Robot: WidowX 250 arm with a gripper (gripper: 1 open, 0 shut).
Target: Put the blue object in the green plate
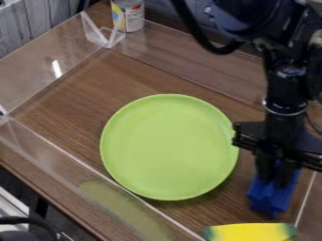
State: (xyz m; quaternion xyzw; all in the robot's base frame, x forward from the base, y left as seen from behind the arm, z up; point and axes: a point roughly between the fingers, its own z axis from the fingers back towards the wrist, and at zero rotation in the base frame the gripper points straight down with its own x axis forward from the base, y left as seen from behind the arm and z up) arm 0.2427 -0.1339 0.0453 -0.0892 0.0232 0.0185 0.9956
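royal-blue block (pixel 270 193) lies just right of the round lime-green plate (pixel 164 151) — plate flat, bare.

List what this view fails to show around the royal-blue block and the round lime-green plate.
- Royal-blue block: its upper part is hidden by the black gripper above it; firm grip unclear.
- Blurred yellow object: cut off by the bottom edge.
- Bottle: cut off by the top edge.
- Lime-green plate: fully visible.
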